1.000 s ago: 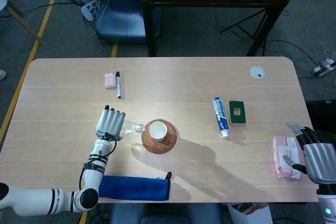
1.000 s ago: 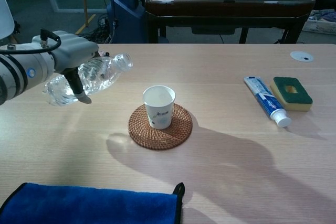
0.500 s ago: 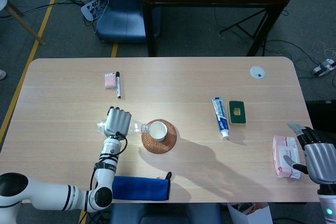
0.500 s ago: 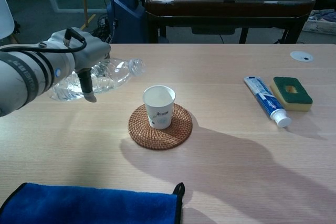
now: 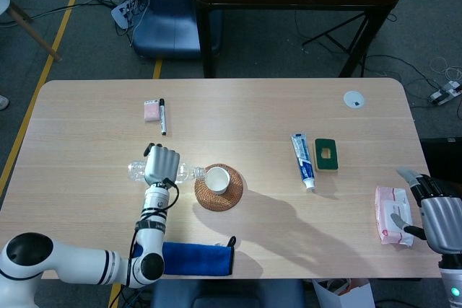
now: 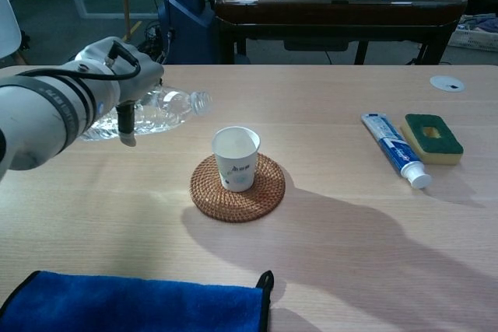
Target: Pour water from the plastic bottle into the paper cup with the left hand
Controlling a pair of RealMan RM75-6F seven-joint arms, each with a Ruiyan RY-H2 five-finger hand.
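One clear plastic bottle [image 6: 152, 111] lies nearly level in the left hand [image 6: 128, 75], its mouth just short of the white paper cup [image 6: 236, 158]; pouring calls for advancing and tipping it. Right hand [image 5: 437, 216], off by the table edge, holds nothing.

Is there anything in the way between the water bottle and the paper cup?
No, nothing visible is. The left hand holds the plastic bottle on its side, its mouth pointing at the paper cup. Only bare table shows below the gap between them.
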